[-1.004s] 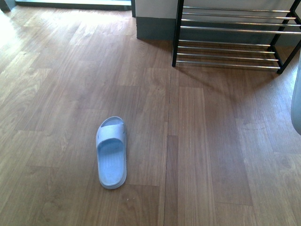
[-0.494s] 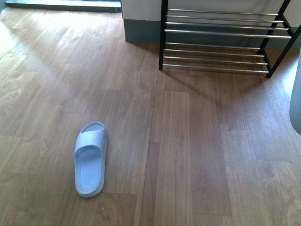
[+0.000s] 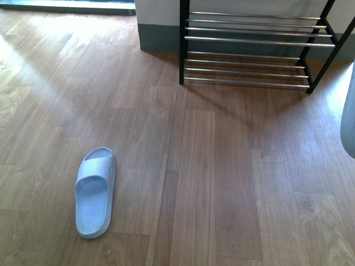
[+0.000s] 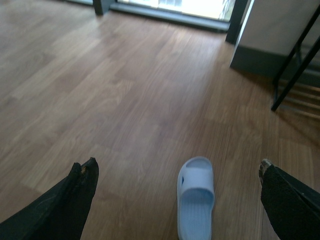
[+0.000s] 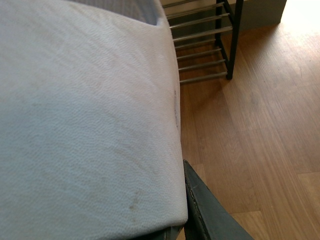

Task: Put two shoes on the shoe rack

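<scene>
Slide (image 3: 94, 191), pale blue, lies on the wooden floor (image 3: 222, 183), well apart from the shoe rack (image 3: 247, 52) by the wall. Left fingers (image 4: 70, 200) are spread wide, holding nothing, and the slide shows between them. Right fingers (image 5: 212, 217) are shut, with no slide between them.

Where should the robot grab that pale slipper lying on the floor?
Probably the strap of the slipper, from above: it lies sole down and the strap arches over the footbed, so one finger could slip under from the open heel side, the other on top.
</scene>
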Action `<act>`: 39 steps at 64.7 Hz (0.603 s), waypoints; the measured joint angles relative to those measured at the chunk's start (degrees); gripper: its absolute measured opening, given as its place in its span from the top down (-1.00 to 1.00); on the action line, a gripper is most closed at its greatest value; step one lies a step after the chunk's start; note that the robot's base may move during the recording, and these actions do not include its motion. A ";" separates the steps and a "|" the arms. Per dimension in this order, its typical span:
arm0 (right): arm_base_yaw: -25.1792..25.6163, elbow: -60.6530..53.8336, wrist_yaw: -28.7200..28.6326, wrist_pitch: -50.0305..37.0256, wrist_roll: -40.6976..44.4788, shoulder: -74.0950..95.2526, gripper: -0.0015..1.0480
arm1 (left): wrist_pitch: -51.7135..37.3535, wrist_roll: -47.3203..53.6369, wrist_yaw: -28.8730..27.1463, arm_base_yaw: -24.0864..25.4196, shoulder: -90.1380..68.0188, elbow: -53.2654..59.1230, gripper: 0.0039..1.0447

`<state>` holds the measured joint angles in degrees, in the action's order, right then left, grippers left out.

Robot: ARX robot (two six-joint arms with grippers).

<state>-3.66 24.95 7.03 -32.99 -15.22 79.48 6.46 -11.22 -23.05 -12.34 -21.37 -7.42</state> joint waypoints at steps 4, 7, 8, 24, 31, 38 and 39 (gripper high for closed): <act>-0.02 0.00 -0.09 0.00 0.00 -0.02 0.97 | -6.05 -2.27 0.09 -2.97 -10.60 -1.22 -0.83; -0.02 0.00 -0.09 0.00 0.00 -0.02 0.97 | -16.00 -3.54 1.20 -4.63 -26.67 -3.80 -0.83; -0.02 0.00 -0.11 0.00 0.00 -0.02 0.97 | -18.82 -3.54 1.51 -4.83 -31.17 -4.70 -0.83; -0.02 0.00 -0.09 0.00 0.00 -0.02 0.97 | -31.36 -1.27 6.58 -1.95 -80.54 -22.10 -0.83; -0.02 0.00 -0.07 0.00 0.00 -0.02 0.97 | -29.11 -0.39 6.86 -0.31 -91.25 -28.63 -0.83; -0.02 0.00 -0.11 0.00 0.00 -0.02 0.97 | -27.32 1.40 5.46 0.48 -100.04 -35.54 -0.83; -0.02 0.00 -0.11 0.00 0.00 -0.02 0.97 | -27.02 1.53 5.46 0.57 -100.87 -36.28 -0.83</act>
<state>-3.68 24.95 6.92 -32.99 -15.22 79.46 -20.56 -9.69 -17.58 -11.77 -122.23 -43.70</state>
